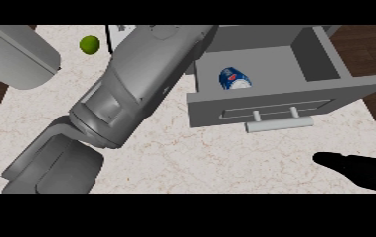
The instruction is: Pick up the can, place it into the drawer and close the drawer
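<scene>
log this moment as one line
can: in drawer | drawer: open | right hand: lower right, clear of handle | left hand: unseen | todo: close drawer

**Lime and a white item by the counter's far edge**

A small green lime [89, 44] lies on the pale, red-veined marble counter [220, 156], near its far left corner and close to the far edge. Just to the lime's right, also at the far edge, a white item [120, 33] with a dark mark shows only in part, and what it is cannot be told. Past the counter's left and right edges lies a dark brown surface [363, 42].
</scene>
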### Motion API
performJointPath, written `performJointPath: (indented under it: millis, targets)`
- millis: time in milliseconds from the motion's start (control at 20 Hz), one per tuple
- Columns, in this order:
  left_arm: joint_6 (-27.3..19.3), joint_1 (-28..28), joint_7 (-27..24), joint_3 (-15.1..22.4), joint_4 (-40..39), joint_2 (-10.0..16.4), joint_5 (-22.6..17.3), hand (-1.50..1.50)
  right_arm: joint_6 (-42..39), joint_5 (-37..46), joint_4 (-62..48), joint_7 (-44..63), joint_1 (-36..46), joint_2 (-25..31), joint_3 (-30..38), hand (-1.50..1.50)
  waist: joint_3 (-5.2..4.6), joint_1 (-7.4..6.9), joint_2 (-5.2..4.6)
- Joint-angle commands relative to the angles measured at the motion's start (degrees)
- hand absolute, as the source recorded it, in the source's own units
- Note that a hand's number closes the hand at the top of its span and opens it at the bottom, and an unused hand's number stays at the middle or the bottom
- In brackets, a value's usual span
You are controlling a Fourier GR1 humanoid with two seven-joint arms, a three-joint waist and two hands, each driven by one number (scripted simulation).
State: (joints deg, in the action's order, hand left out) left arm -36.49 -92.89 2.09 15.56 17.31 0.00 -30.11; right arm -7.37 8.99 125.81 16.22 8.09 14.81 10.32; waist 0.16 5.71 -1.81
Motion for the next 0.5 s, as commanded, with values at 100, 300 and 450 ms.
performJointPath:
  millis: [100,300,450]
  targets:
    - [0.5,-1.3,-1.7,-1.9,0.1,0.0,-3.1,-1.50,-0.5,10.5,-6.5,-3.2,4.8,4.8,-2.9,-1.50,-0.05,-1.77,0.03]
    - [-0.4,-1.8,-1.3,0.1,0.5,0.0,-3.7,-1.50,2.3,20.4,-13.8,-7.4,7.9,3.9,-9.7,-1.50,-0.02,-2.79,0.16]
    - [-0.9,-2.0,-2.7,-0.2,-1.0,0.0,-3.0,-1.50,3.0,25.6,-17.0,-7.8,9.2,4.6,-12.1,-1.50,-0.06,-3.23,0.43]
